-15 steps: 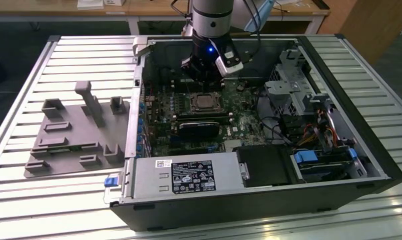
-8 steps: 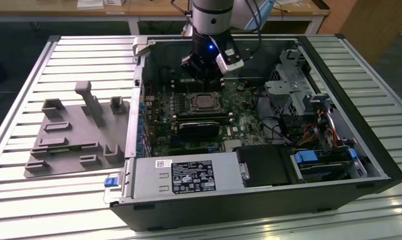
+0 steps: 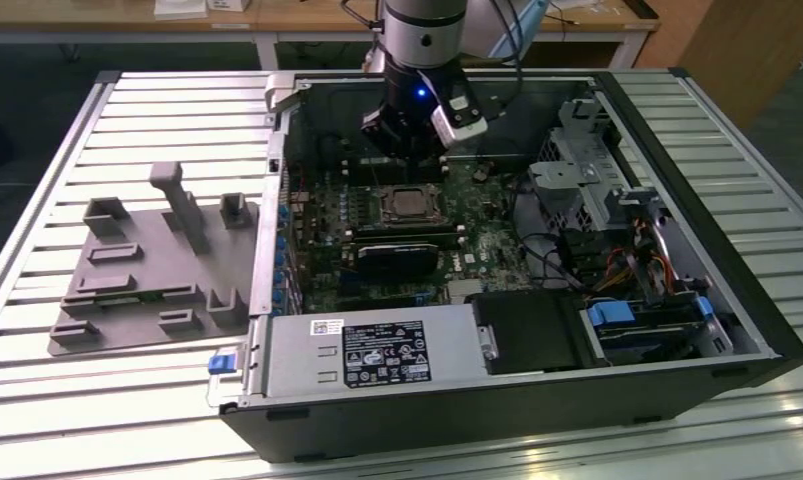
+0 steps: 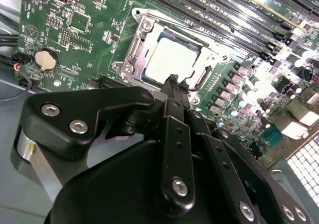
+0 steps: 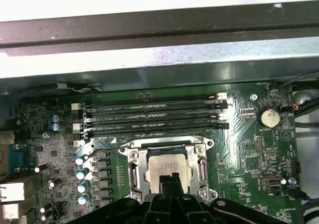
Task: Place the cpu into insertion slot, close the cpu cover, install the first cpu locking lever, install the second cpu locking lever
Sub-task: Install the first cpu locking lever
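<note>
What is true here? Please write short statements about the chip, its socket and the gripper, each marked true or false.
1. The small square silver-tan cpu lies in the silver-rimmed insertion slot on the green circuit board. True.
2. The black gripper holds the cpu in the air. False: the gripper is shut, its tips near the seated cpu's edge.
3. The thin silver frame-shaped cpu cover lies down around the cpu. True.
4. The grey power supply box sits on top of the insertion slot. False: it stands apart, at the case's edge in the exterior view.
</note>
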You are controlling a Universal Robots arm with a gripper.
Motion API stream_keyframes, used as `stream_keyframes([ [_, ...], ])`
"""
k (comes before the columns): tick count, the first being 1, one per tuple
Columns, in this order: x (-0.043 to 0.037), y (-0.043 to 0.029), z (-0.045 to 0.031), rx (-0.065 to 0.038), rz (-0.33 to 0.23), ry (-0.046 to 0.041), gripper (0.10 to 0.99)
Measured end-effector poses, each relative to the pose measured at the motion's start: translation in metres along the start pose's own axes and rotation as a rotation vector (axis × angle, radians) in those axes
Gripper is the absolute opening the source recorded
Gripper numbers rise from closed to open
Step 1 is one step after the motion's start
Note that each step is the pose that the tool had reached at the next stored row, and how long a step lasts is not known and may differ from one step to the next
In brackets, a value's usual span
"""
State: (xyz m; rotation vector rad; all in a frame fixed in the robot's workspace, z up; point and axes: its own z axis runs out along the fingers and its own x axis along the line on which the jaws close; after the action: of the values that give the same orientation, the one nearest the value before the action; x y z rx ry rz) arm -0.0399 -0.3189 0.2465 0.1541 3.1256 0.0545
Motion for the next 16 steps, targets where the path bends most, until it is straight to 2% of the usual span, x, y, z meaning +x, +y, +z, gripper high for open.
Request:
stream_keyframes([
  [4,0.0038,-0.0004,0.0,0.0,0.0,0.0,0.102],
  [16,0.0252,-0.0025,-0.0003,0.0,0.0,0.0,0.102],
])
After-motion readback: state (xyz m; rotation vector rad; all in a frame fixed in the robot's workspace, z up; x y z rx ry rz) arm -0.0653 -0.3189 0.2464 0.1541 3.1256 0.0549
